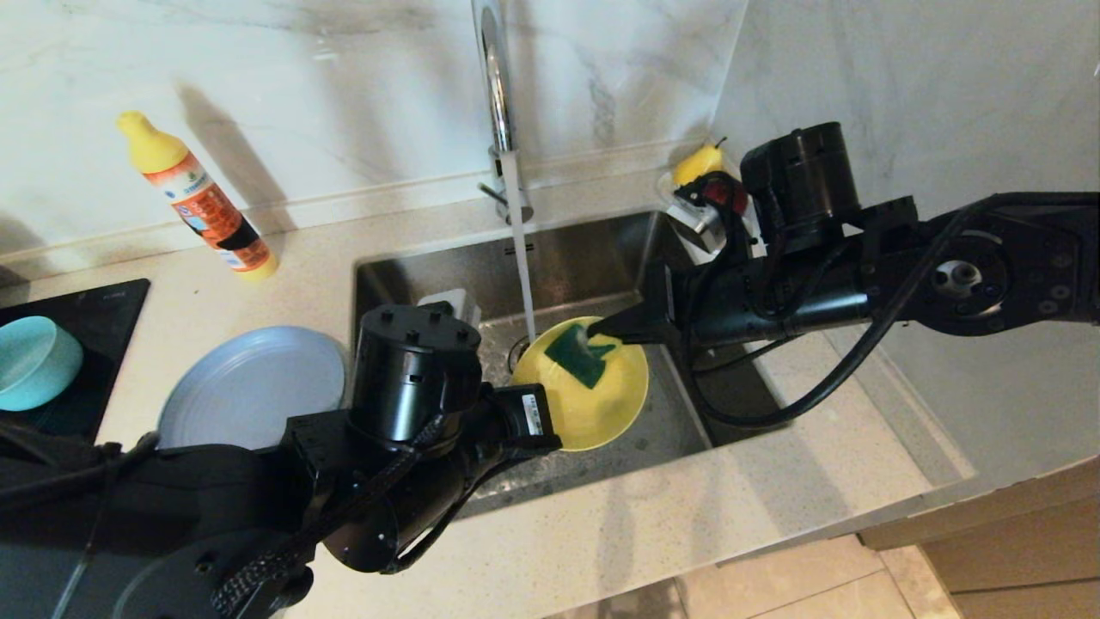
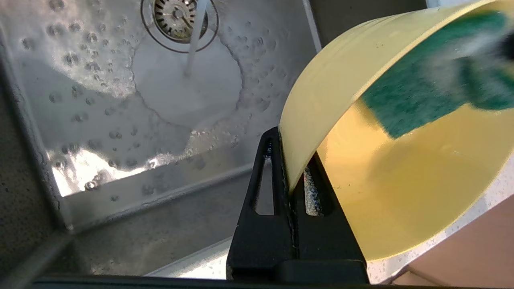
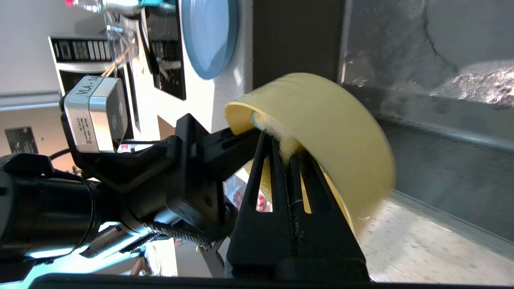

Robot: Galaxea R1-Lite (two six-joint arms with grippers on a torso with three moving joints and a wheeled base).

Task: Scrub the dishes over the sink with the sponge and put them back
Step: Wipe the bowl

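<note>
Over the sink (image 1: 430,275) the yellow-green bowl (image 1: 593,404) is tilted on edge, its inside facing up. My left gripper (image 2: 287,160) is shut on its rim (image 2: 313,104). My right gripper (image 1: 606,331) is shut on the sponge (image 1: 584,351) and presses it inside the bowl near the upper rim, its green pad (image 2: 417,100) showing. In the right wrist view the sponge's yellow foam (image 3: 277,138) sits pinched between the fingers, against the bowl (image 3: 333,132). Water runs from the tap (image 1: 498,94) just left of the bowl. The grey-blue plate (image 1: 249,387) and the teal bowl (image 1: 30,361) rest on the left counter.
An orange-and-yellow detergent bottle (image 1: 202,202) stands at the back left. A black cooktop (image 1: 86,318) lies under the teal bowl. A small white dish with yellow fruit (image 1: 700,163) sits behind my right arm. The drain (image 2: 178,18) is in the sink's wet floor.
</note>
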